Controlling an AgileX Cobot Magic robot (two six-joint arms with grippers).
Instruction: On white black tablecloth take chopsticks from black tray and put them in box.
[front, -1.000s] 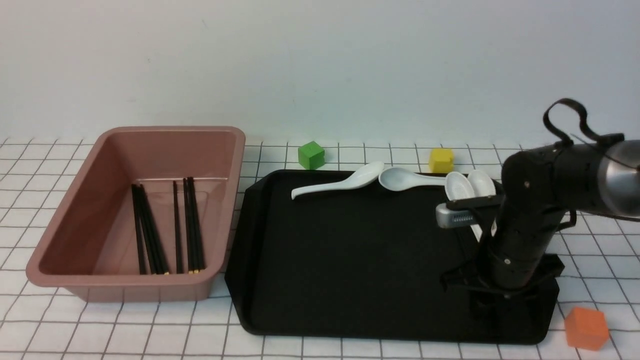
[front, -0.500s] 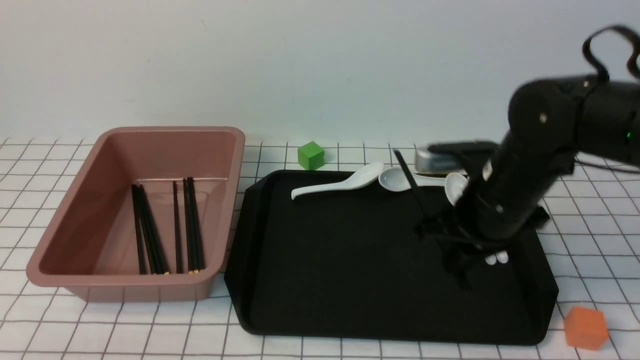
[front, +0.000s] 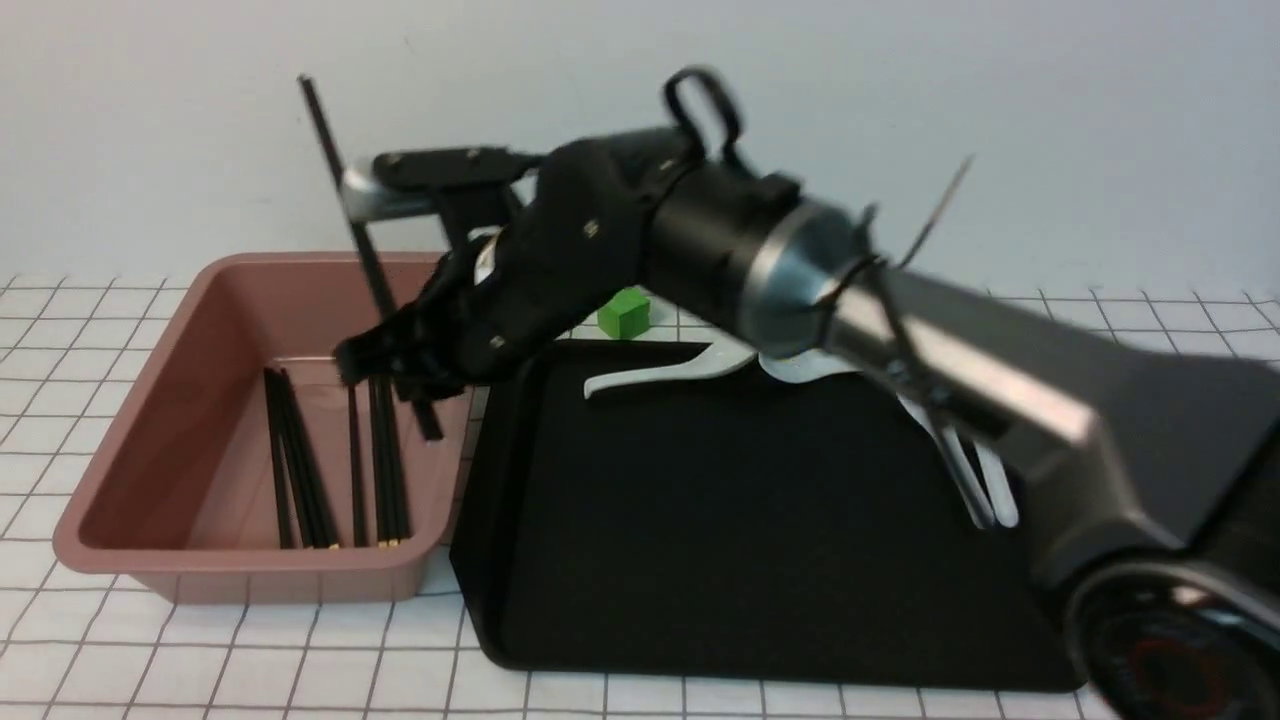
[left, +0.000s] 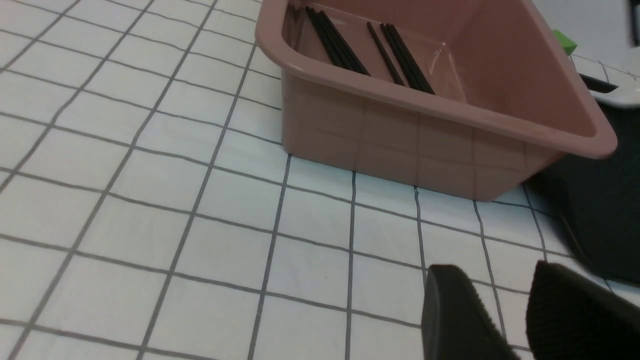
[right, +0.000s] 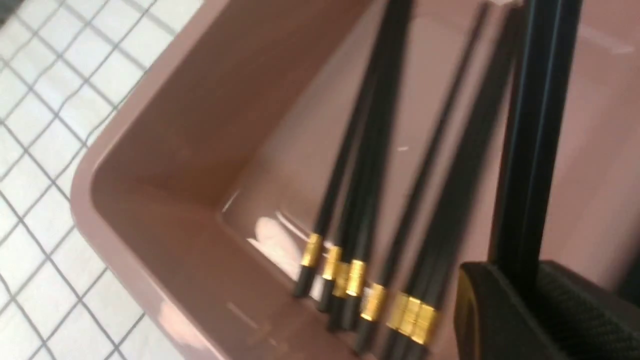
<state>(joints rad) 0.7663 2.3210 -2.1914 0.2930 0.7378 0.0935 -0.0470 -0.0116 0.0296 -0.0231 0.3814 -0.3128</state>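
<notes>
My right gripper (front: 400, 375) is shut on two black chopsticks (front: 345, 190) and holds them steeply tilted above the pink box (front: 130, 400), near its right wall. In the right wrist view the held chopsticks rise from between the fingers (right: 500, 310) above several chopsticks (right: 370, 165) with gold bands lying in the box (right: 165, 165). Those chopsticks (front: 335, 460) lie lengthwise on the box floor. The black tray (front: 720, 540) on the tablecloth (front: 200, 650) shows no chopsticks. My left gripper (left: 500, 310) hovers over the tablecloth, jaws slightly apart and empty, near the box (left: 425, 135).
White spoons (front: 660, 372) lie at the tray's far edge, partly hidden by my right arm. A green cube (front: 623, 312) sits behind the tray. My right arm stretches across the tray from the right.
My right gripper lifted two chopsticks from the tray's right side and swung them left across the tray to above the box. The yellow and orange cubes are now hidden behind the arm.
</notes>
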